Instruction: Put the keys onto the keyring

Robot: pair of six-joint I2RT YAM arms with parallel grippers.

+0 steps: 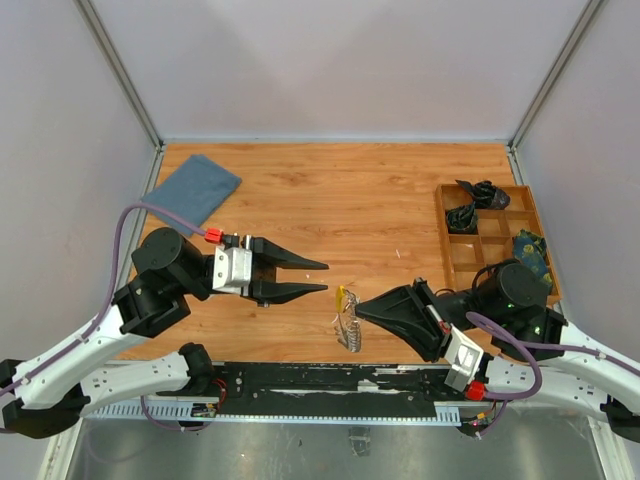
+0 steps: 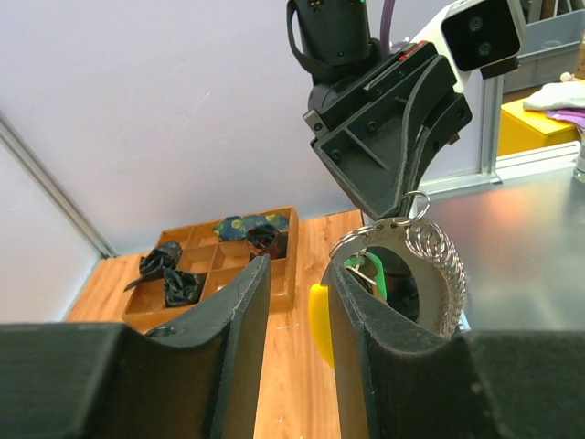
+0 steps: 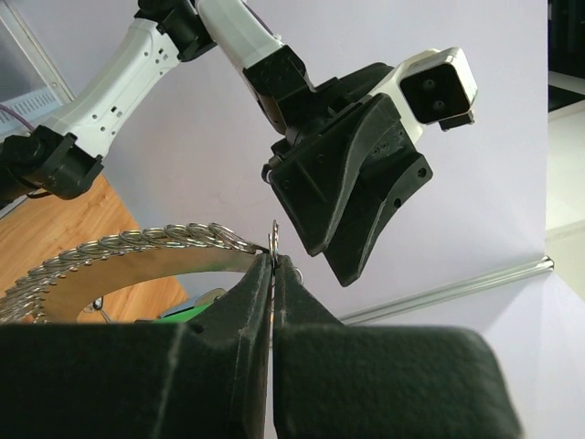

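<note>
Your right pincer [image 1: 362, 309] pinches the keyring [image 1: 348, 327] at its edge, while your left pincer [image 1: 325, 277] stands spread just opposite.

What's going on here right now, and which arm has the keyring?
The right gripper is shut on the keyring, which hangs from its fingertips near the front middle of the table. The left gripper faces it from close by, jaws open with nothing between them. Neither gripper holds a loose key. A wooden tray with dark bundles sits to the right, and a blue cloth lies at the far left.
</note>
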